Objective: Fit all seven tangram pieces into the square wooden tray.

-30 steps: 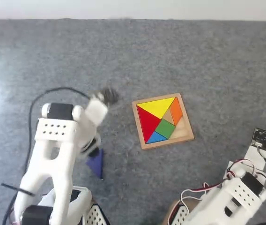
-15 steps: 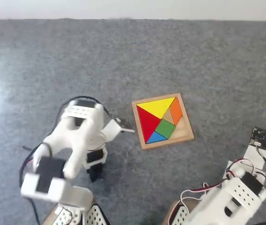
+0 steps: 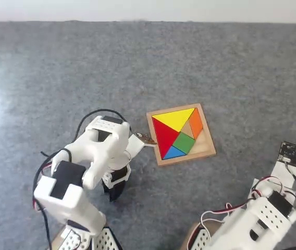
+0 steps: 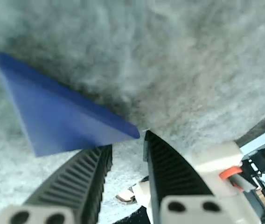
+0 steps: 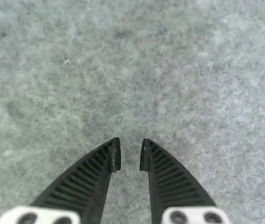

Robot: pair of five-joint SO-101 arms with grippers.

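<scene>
The square wooden tray lies right of centre with several coloured pieces in it: yellow, red, orange, green and a small blue one. A strip along its near right side is bare wood. A dark blue triangle lies flat on the grey carpet, mostly covered by the left arm in the high view. My left gripper is low over it, open by a narrow gap, and one corner of the triangle points into that gap. My right gripper hangs above bare carpet, fingers almost together and holding nothing.
Grey carpet covers the whole table. The right arm is folded at the near right corner. A black cable loops over the left arm. There is free carpet behind and to the right of the tray.
The left arm has swung right and folded down, bringing its gripper from above the carpet onto the blue triangle. The right arm and the tray have not moved.
</scene>
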